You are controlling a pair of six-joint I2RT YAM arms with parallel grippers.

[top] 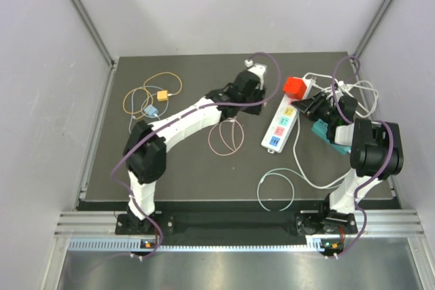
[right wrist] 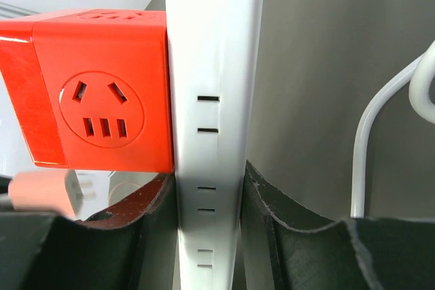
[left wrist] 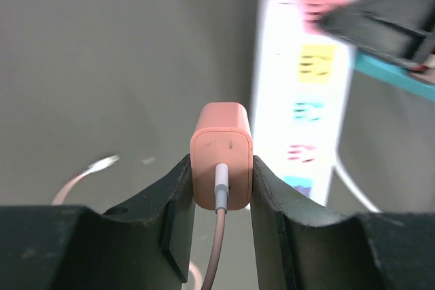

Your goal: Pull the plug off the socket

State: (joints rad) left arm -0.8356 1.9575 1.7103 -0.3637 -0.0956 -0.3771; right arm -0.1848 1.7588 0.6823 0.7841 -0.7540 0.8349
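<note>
My left gripper (left wrist: 221, 168) is shut on a pink plug (left wrist: 221, 155) with a pinkish cable running out of its back. The plug is clear of the white power strip (left wrist: 299, 100), which lies to its right. In the top view my left gripper (top: 255, 73) holds the plug (top: 251, 65) up, to the left of the strip's far end (top: 280, 125). My right gripper (right wrist: 207, 191) is shut on the side of the strip (right wrist: 211, 66), just below a red cube adapter (right wrist: 102, 89). The plug also shows in the right wrist view (right wrist: 41, 191). In the top view my right gripper (top: 306, 105) sits on the strip beside the red cube (top: 296, 86).
Orange cables with a yellow and a blue connector (top: 155, 100) lie at the back left. A pinkish cable loop (top: 228, 137) lies mid-table. A white cable (top: 279, 185) curls near the front. A teal object (top: 333, 134) and tangled white cables (top: 353, 89) sit on the right.
</note>
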